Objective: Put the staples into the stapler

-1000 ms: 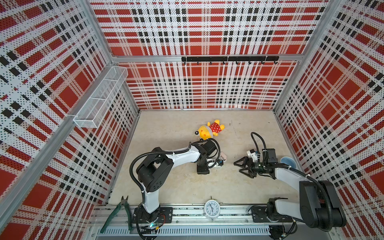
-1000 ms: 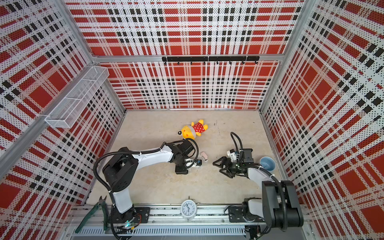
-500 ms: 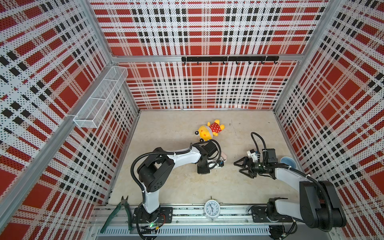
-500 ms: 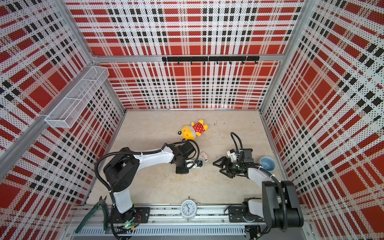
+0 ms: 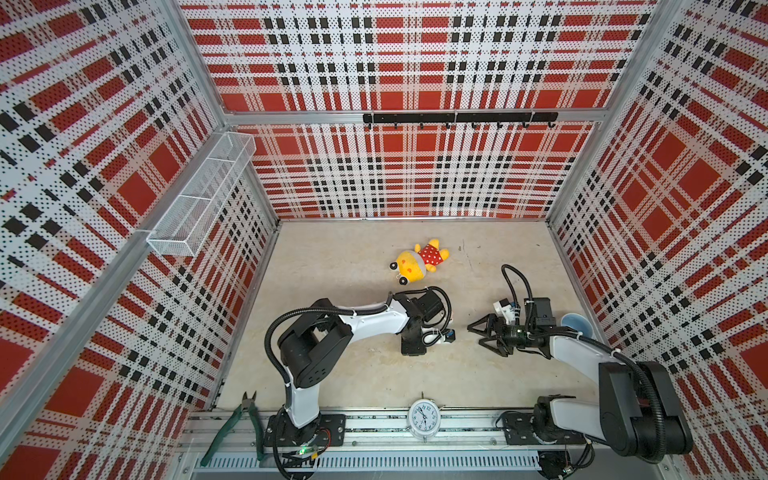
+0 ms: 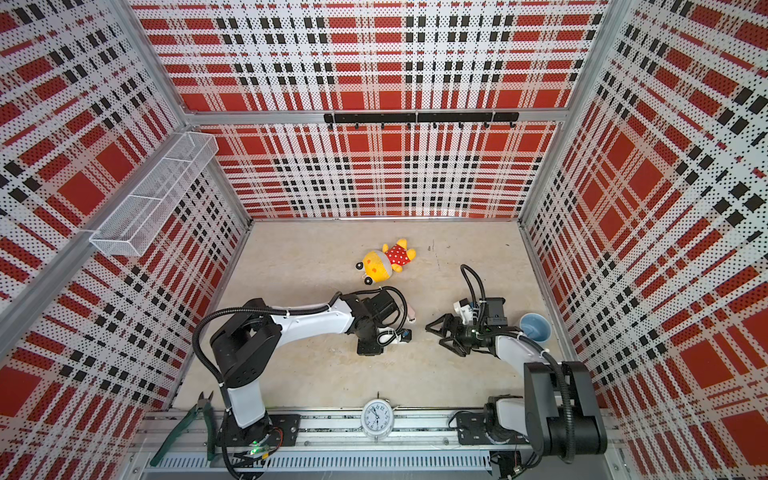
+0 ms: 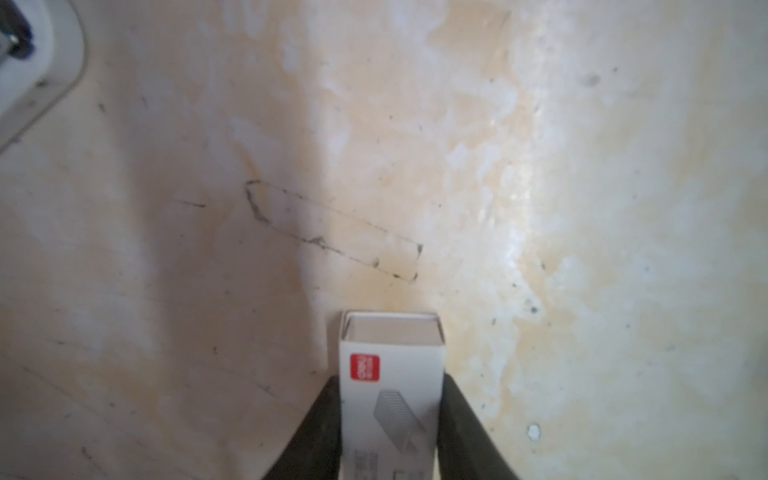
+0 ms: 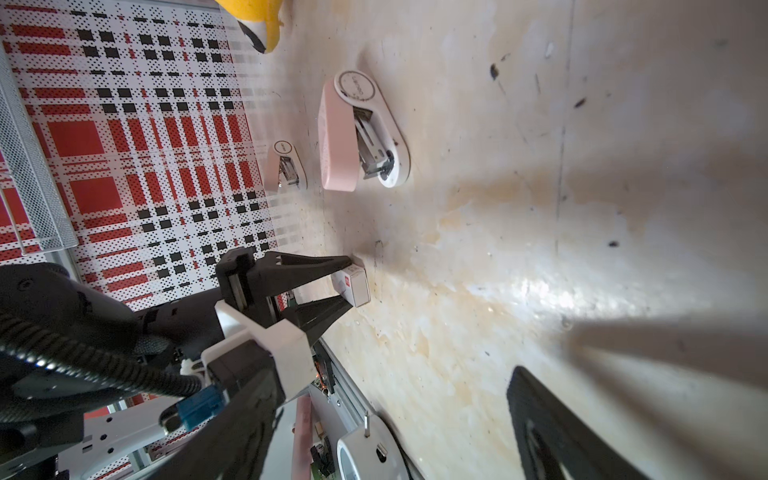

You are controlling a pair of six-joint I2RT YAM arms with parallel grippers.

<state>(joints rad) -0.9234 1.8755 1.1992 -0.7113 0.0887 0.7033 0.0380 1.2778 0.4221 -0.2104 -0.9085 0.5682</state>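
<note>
**A:** Well, early days on this one. The left gripper (image 8: 345, 282) has its two fingers pressed against both sides of the small white box (image 7: 390, 345), low down by the table (image 5: 374, 374), with the box's open end facing away from the wrist

**B:** And the staples themselves?

**A:** No silvery strip to be seen anywhere. Looking into that open end I get only pale card; whether strips sit deeper inside, I can't tell

**B:** What about the stapler (image 8: 361, 133)?

**A:** Lying on the table beyond the box, apart from it, with its pink top swung away from the white base and the metal channel on show between them. That part looks ready to receive, I'd say

**B:** Right gripper (image 5: 476, 334)?

**A:** Jaws spread wide with nothing between them. It hangs over bare table off to the side of the box, touching nothing

**B:** So the tally?

**A:** Box gripped, stapler seemingly opened. Left to do, by my reckoning: get a strip out of the box, carry it over, seat it in the channel, close the top. Most of the job lies ahead
</note>
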